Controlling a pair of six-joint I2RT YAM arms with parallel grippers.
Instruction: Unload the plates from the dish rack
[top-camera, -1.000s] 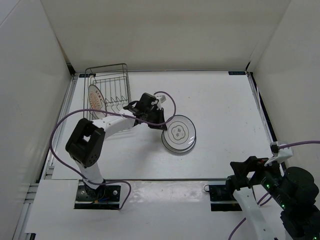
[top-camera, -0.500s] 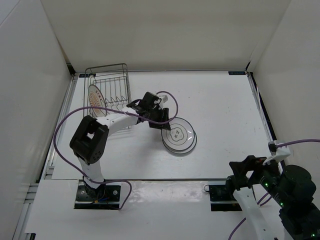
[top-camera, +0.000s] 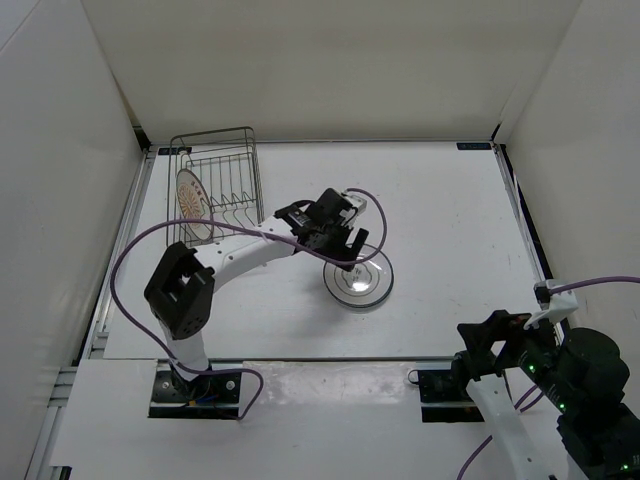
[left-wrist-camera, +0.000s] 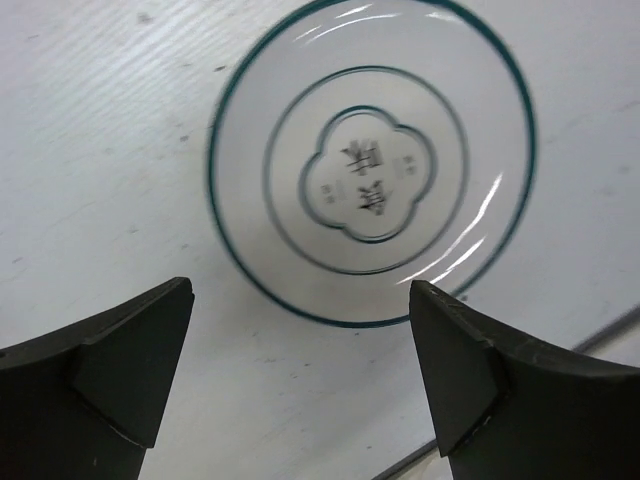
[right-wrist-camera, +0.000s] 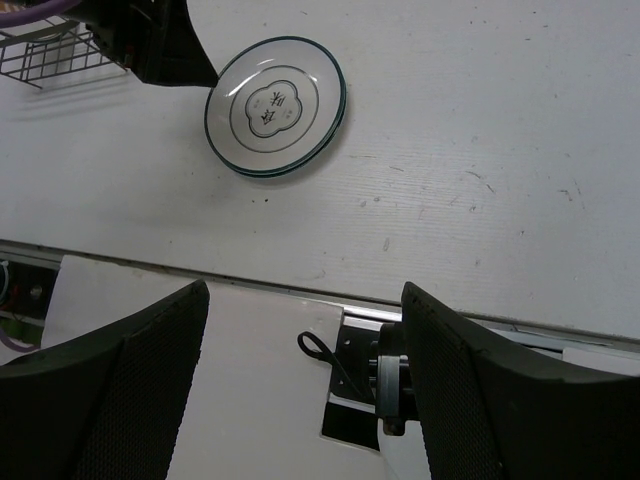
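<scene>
The grey-rimmed plate with a dark wavy centre motif lies flat on another plate on the white table, free of any grip. My left gripper hovers over its far-left rim, open, with the rim and bare table between its fingers. The orange-patterned plate stands on edge in the left end of the dark wire dish rack at the back left. My right gripper is open and holds nothing, low at the near right above its own base.
White walls close in the table on the left, back and right. The left arm's purple cable loops over the table's left side. The right arm's base plate with a black cable tie sits at the near edge.
The left gripper went from shut on the grey-rimmed plate's rim to fully open and slid right over the plate. The plate now rests flat. The right arm has hardly moved.
</scene>
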